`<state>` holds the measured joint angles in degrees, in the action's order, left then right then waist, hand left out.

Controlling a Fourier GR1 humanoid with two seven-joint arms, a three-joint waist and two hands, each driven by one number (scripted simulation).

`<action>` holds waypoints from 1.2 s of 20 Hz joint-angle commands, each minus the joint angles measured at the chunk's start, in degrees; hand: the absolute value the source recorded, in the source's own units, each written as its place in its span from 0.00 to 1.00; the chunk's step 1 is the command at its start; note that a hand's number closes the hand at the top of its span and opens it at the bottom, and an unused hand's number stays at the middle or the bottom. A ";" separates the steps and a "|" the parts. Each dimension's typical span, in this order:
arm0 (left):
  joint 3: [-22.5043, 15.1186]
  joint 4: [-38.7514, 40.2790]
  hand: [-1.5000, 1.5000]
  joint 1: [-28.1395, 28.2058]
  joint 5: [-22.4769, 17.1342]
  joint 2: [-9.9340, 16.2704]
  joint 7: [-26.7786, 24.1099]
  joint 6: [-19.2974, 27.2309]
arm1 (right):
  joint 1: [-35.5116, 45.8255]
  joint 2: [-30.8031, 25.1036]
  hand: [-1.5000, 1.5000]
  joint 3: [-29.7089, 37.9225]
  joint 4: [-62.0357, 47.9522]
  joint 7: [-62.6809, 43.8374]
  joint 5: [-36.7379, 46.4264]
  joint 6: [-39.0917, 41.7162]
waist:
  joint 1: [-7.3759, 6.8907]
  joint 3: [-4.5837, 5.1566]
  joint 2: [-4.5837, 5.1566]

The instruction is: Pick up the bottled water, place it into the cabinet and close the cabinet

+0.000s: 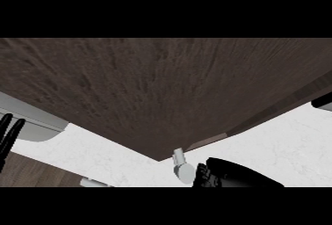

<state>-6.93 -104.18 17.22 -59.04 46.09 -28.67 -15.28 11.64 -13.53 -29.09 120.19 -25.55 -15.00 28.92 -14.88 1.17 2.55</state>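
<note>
Bottled water (182,167), a small pale clear plastic bottle, sits low in the frame just right of centre, tilted, its neck pointing up toward the corner of the big dark brown wooden cabinet door (162,92). Bottle's top is just right of that door corner; cannot tell if they touch. Right hand (230,173), black, is at the lower edge just right of the bottle, touching its side; it looks wrapped against the bottle, but whether the fingers actually close round it cannot be told, most of the hand is a dark mass.

Cabinet door fills the upper and middle frame, its grain running top to bottom, its edge slanting down from both sides to a point just left of the bottle. White speckled counter top (272,140) shows to the right and below the door.

Left hand (9,132) is at the far left edge, fingers straight and upright, spread a little, holding nothing. Next to it a grey rounded object. Lower left corner: strip of brown wood surface (32,173).
</note>
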 commanded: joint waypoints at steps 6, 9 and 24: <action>0.48 1.55 0.00 0.30 -0.24 -0.48 -0.22 -0.48 | 21.19 13.16 1.00 3.35 -22.22 -10.54 2.38 -9.84 | 1.69 -0.52 -0.32; 0.44 1.81 0.00 1.21 0.20 -0.61 -0.57 -1.07 | 28.31 13.33 1.00 6.41 -30.45 -9.16 2.38 -13.50 | 2.06 -0.75 -0.29; 2.77 3.67 0.00 3.43 -0.50 -1.45 -2.31 -3.16 | 48.89 13.53 1.00 17.34 -56.82 2.02 4.23 -36.16 | 4.77 -1.02 -0.30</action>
<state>-4.30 -100.45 19.95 -59.67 44.90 -30.72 -18.14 53.74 0.05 -18.85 72.32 -28.29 -11.51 -0.56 -10.44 0.06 1.25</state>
